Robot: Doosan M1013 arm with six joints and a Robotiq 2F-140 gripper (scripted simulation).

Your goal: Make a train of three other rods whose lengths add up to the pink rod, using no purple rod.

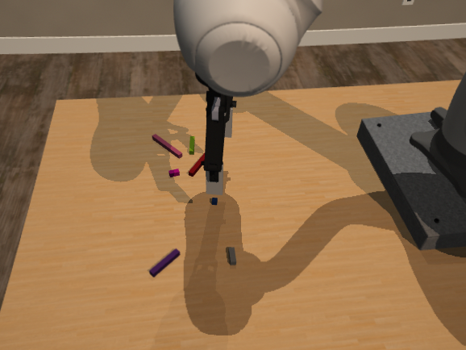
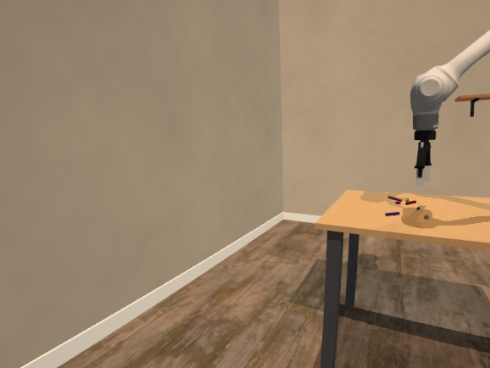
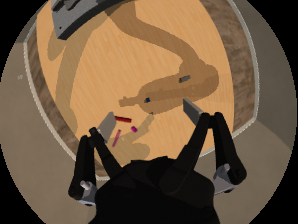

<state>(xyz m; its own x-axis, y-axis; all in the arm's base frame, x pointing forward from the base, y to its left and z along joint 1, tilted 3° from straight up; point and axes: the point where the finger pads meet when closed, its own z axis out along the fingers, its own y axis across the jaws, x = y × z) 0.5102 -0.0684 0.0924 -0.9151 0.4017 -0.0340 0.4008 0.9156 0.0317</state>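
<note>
A robot hand (image 1: 214,183) hangs wide open and empty above a wooden desk (image 1: 322,282). Below it lies the blue rod (image 1: 214,201), with red (image 1: 196,165), magenta (image 1: 174,172), lime (image 1: 192,145), grey (image 1: 230,256), purple (image 1: 164,262) and pink (image 1: 167,146) rods scattered apart. No train seems formed yet, though the arm hides part of the red rod.

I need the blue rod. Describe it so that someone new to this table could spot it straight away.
In the top view, find the dark base plate at the table's right, then look left to the raised, open hand. Just nearer the camera than its tip lies the blue rod, alone at the edge of a shadow. It is the shortest piece, almost a cube, and dark blue.
</note>
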